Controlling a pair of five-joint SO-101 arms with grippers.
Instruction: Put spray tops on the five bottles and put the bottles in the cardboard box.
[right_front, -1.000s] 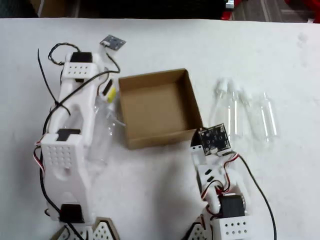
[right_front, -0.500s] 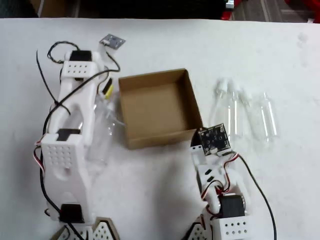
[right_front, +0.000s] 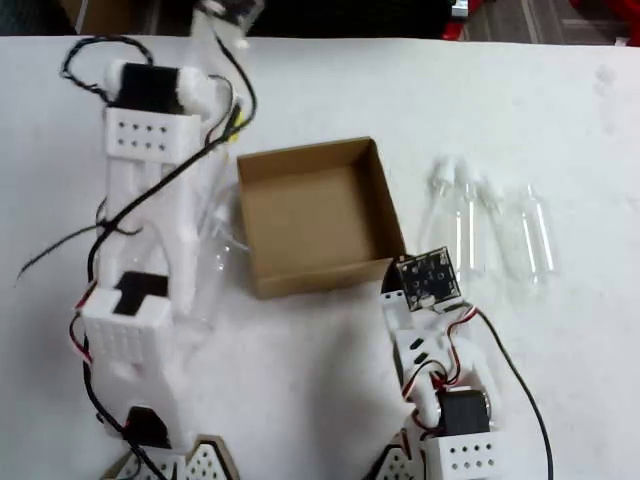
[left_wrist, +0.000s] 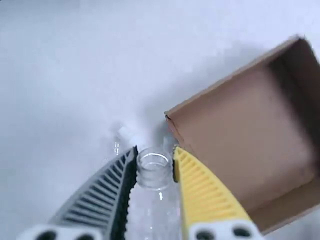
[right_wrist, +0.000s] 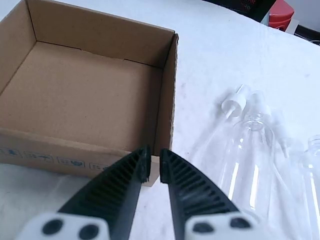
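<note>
My left gripper (left_wrist: 154, 172) is shut on the neck of a clear, topless bottle (left_wrist: 152, 167) and holds it above the table next to the cardboard box (left_wrist: 250, 145). A small white spray top (left_wrist: 125, 135) lies on the table below it. From above, the left arm's gripper (right_front: 235, 118) stands high at the box's (right_front: 310, 215) left, with the bottle (right_front: 212, 250) hanging under the arm. Two clear bottles (right_front: 480, 230) lie right of the box, with loose spray tops beside them. My right gripper (right_wrist: 155, 167) is shut and empty, near the box's (right_wrist: 90, 90) front right corner.
Black cables (right_front: 150, 190) trail along the left arm. The right arm's base (right_front: 450, 420) sits at the near table edge. In the right wrist view the lying bottles (right_wrist: 250, 150) are beside the box wall. White table (right_front: 500, 100) stretches behind the box.
The left arm has risen and swung toward the far edge, lifting the bottle off the table. The right arm has not moved.
</note>
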